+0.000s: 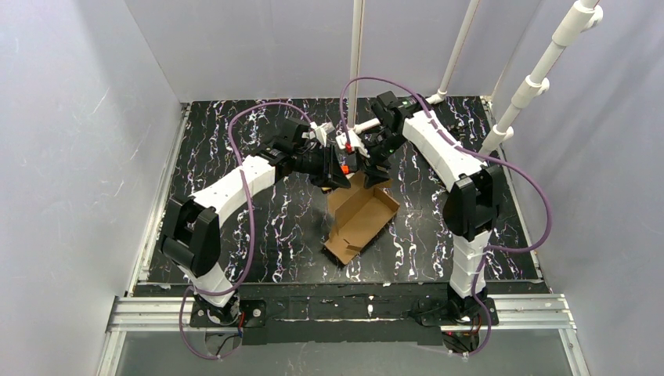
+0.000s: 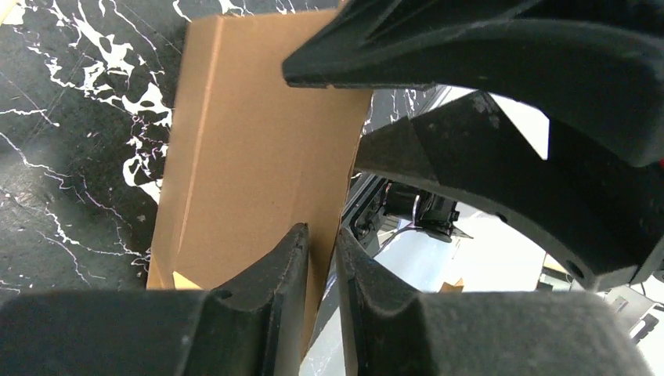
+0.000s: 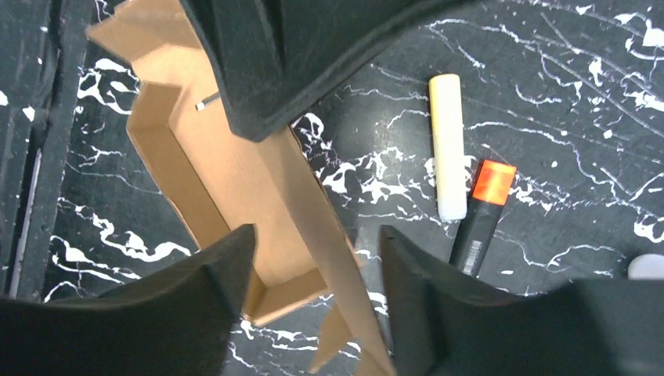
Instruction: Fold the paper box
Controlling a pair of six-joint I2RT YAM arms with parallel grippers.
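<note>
The paper box is a brown cardboard tray lying in the middle of the black marbled table, with its far flap raised. Both grippers meet over that far end. In the left wrist view the raised flap stands upright and my left gripper has closed on its right edge, the cardboard pinched between the fingers. My right gripper is open and straddles the same upright flap without touching it. The open tray shows below it. In the top view the left gripper and right gripper nearly touch.
A pale yellow stick and a black marker with an orange cap lie on the table just behind the box. White pipes rise at the table's far edge. Grey walls close in both sides.
</note>
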